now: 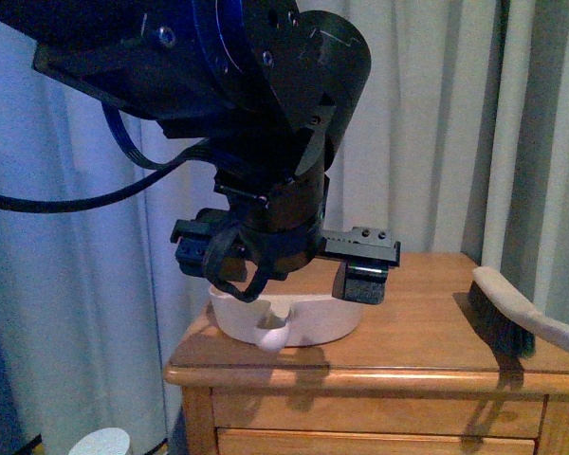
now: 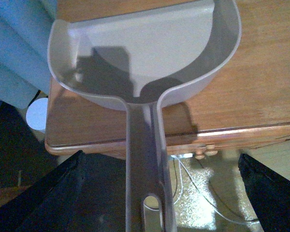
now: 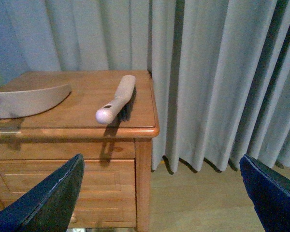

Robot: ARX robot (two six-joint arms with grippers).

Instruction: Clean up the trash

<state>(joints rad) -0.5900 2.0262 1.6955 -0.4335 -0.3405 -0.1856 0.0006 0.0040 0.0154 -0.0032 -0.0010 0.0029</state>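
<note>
L gripper is hanging wide open w/ the dustpan handle running btwn its jaws, so I'd be centring, then squeezing firmly. R gripper is gaping open too, facing the brush on the nightstand. No trash wad is showing anywhere.

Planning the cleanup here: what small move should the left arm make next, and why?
Probably lower the left gripper and close it on the dustpan handle: the handle runs between its open fingers, ungripped, and the dustpan sits empty on the nightstand.
</note>
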